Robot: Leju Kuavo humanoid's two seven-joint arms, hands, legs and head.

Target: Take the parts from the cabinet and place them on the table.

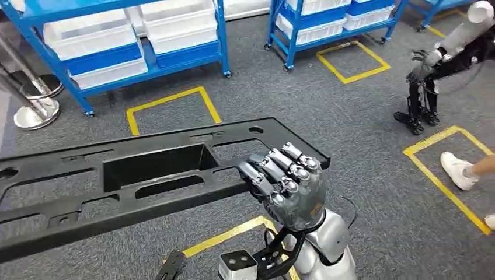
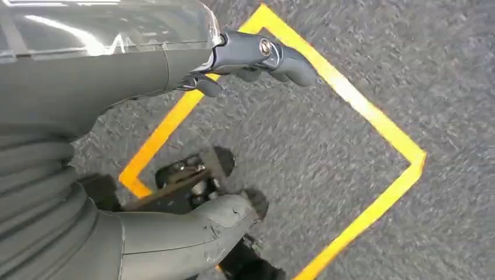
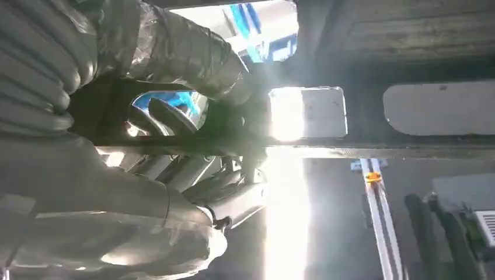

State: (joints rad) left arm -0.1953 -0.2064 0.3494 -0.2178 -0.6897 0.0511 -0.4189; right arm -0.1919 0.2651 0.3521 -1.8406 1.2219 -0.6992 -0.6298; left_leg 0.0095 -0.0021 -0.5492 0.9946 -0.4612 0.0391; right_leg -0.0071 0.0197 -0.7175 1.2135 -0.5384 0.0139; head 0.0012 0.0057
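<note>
I see a black part [image 1: 117, 175] in a silver-grey right hand [image 1: 289, 186]. Floor [image 1: 350, 128] is grey speckled carpet with yellow tape squares [image 1: 169, 105]. Racks [image 1: 146, 61] are blue, holding white bins [image 1: 87, 38]. Left hand [image 2: 245, 55] is dark grey. A person's shoe [image 1: 458, 170] is white.

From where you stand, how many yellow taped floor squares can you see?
4: one by the left blue rack, one by the middle rack, one at right near a person's shoe, one partly hidden under the black part.
</note>
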